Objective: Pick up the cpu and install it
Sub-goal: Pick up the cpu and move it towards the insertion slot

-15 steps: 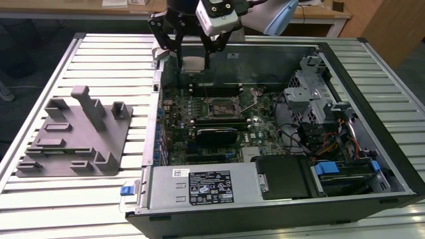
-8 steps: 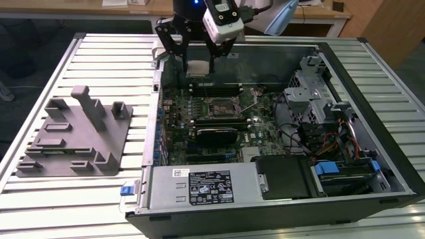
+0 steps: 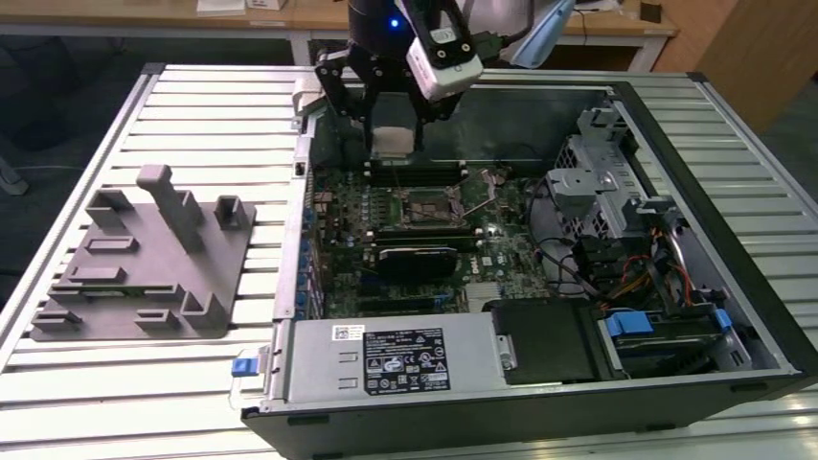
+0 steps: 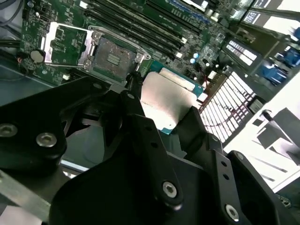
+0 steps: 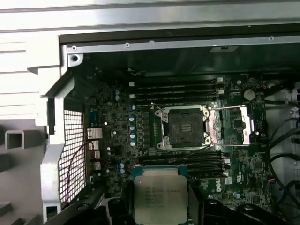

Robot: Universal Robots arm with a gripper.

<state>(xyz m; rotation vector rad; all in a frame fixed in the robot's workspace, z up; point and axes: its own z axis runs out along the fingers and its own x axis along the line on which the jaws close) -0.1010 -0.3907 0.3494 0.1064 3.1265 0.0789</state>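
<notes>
Clamping the cpu [image 4: 168, 101], the fingers [image 4: 194, 124] hang above the open computer case [image 3: 511, 417] on a slatted table [image 3: 192, 105], wooden desk [image 3: 614, 27] behind.

Black jointed fingers [image 4: 140, 127] bear silver screws [image 4: 169, 189].

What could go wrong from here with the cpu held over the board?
1. The pincer grips the cpu by its edges only; a slip could drop it onto the motherboard.
2. The cpu is not yet at the open socket; a tilted or offset landing may damage its contacts.
3. The opened load plate beside the socket could catch the pincer.
</notes>
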